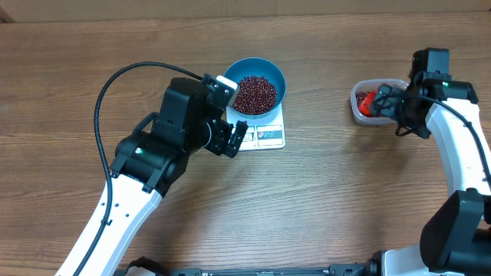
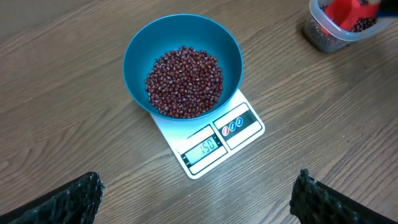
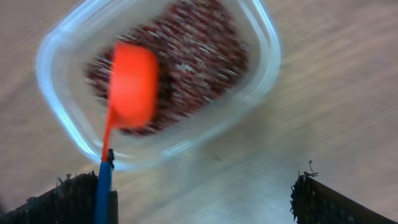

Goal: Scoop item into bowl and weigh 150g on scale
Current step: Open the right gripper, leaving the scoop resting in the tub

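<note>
Overhead and wrist views of a wooden table (image 1: 322, 199). A blue bowl (image 2: 138, 53) heaped with small dark red beans (image 2: 184, 81) sits on a white scale (image 2: 233, 127). Its display (image 2: 208, 146) appears to read 150, so the weighing looks finished. The left gripper (image 1: 235, 138) hovers just beside the scale's front edge, fingers spread wide, holding nothing. Well apart to the right, the right gripper (image 3: 193, 190) hangs over a clear tub (image 3: 264, 56) of beans, fingers also spread and empty; this view is blurred. A red scoop (image 3: 132, 84) lies in the tub, its blue handle (image 3: 102, 186) sticking out over the rim close to one finger. Risks: the left arm nudging the scale and upsetting the reading, or a right finger snagging the handle and flicking beans out
</note>
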Action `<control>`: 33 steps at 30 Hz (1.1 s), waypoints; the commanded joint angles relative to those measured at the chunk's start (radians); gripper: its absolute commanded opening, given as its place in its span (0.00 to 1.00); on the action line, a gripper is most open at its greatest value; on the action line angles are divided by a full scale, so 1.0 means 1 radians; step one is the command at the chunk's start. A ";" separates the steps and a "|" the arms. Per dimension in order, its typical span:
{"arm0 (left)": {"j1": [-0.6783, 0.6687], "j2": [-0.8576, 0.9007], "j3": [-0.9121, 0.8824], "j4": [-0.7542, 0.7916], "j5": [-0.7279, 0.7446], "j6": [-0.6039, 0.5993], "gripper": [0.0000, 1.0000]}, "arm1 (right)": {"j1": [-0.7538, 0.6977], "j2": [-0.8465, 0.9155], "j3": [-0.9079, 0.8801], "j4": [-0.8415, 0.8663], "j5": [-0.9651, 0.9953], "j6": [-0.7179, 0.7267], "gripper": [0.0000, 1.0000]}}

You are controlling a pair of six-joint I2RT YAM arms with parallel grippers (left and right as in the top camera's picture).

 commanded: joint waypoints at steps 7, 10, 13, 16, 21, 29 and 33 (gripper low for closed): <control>0.004 0.005 -0.006 0.000 0.006 0.016 1.00 | -0.003 0.003 0.013 -0.069 0.184 -0.010 1.00; 0.004 0.005 -0.006 0.000 0.006 0.016 1.00 | -0.003 0.002 0.014 -0.022 0.147 -0.087 1.00; 0.004 0.005 -0.006 0.000 0.006 0.016 1.00 | -0.003 -0.006 0.015 0.032 0.059 -0.198 1.00; 0.004 0.005 -0.006 0.000 0.006 0.016 1.00 | -0.003 -0.024 0.015 0.075 -0.092 -0.360 1.00; 0.004 0.005 -0.006 0.000 0.006 0.016 1.00 | -0.003 -0.032 0.015 0.080 -0.175 -0.581 1.00; 0.004 0.005 -0.006 0.000 0.006 0.016 1.00 | -0.003 -0.032 0.015 0.084 -0.176 -0.632 1.00; 0.004 0.005 -0.006 0.000 0.006 0.016 1.00 | -0.003 -0.032 0.015 0.084 -0.176 -0.632 1.00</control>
